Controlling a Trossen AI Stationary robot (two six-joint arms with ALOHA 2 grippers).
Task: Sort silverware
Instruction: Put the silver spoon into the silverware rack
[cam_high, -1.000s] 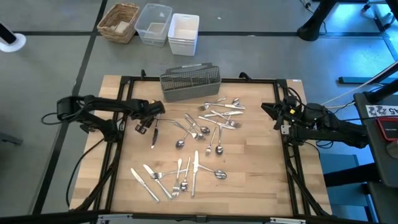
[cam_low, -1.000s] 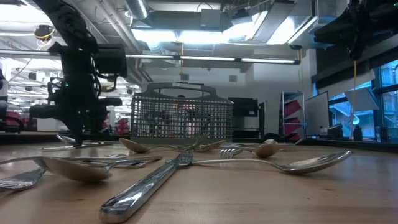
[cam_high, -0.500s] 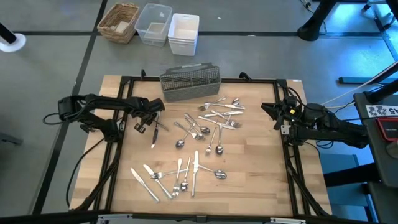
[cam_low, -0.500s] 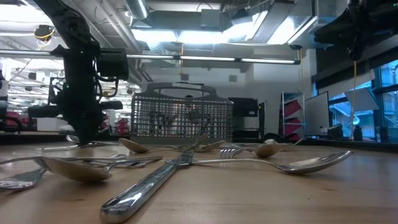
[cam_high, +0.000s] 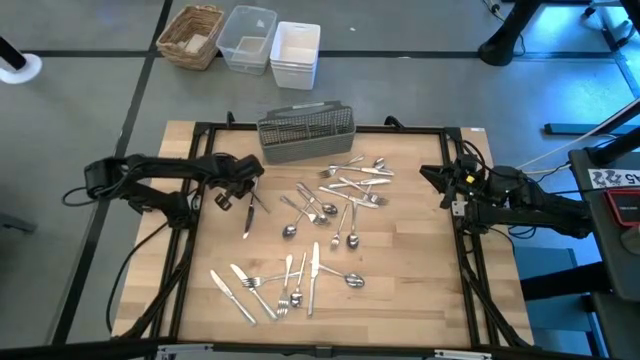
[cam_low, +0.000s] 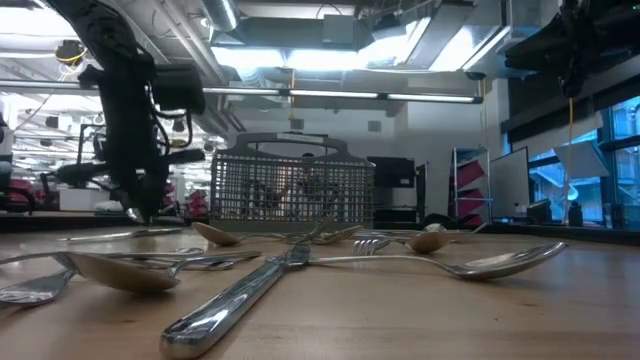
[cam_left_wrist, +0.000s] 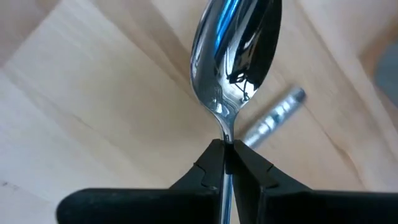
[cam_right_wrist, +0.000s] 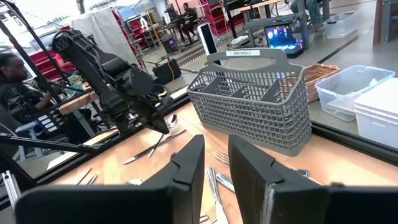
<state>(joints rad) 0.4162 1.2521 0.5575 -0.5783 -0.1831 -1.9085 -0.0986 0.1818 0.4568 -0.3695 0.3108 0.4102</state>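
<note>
Silverware lies scattered over the wooden table, one cluster mid-table (cam_high: 335, 200) and another near the front edge (cam_high: 280, 285). A grey mesh caddy (cam_high: 306, 133) stands at the far edge. At the left, my left gripper (cam_high: 246, 195) points steeply down, shut on a spoon (cam_left_wrist: 236, 56) whose bowl sticks out past the fingertips. A knife (cam_high: 247, 222) lies on the wood just beside it. My right gripper (cam_high: 432, 178) waits level at the table's right side, open, with nothing between its fingers (cam_right_wrist: 186, 168). My left gripper pinches the spoon's handle just behind the neck (cam_left_wrist: 224, 134) between its two fingers. The fingers come from above, slanting down, and lie along the spoon. The bowl (cam_left_wrist: 239, 43) points away from the fingers, low over the wood; the rest of the handle runs on past them down toward the wood.
A wicker basket (cam_high: 192, 35), a clear tub (cam_high: 248, 38) and white tubs (cam_high: 295, 55) sit on the floor beyond the far edge. Black frame rails (cam_high: 200, 130) border the table. A person (cam_right_wrist: 12, 81) sits in the room beyond the table.
My left gripper has shut on the spoon, with its fingers apart a second ago and together now. It has also rolled about its wrist and risen slightly. My right arm has kept still.
</note>
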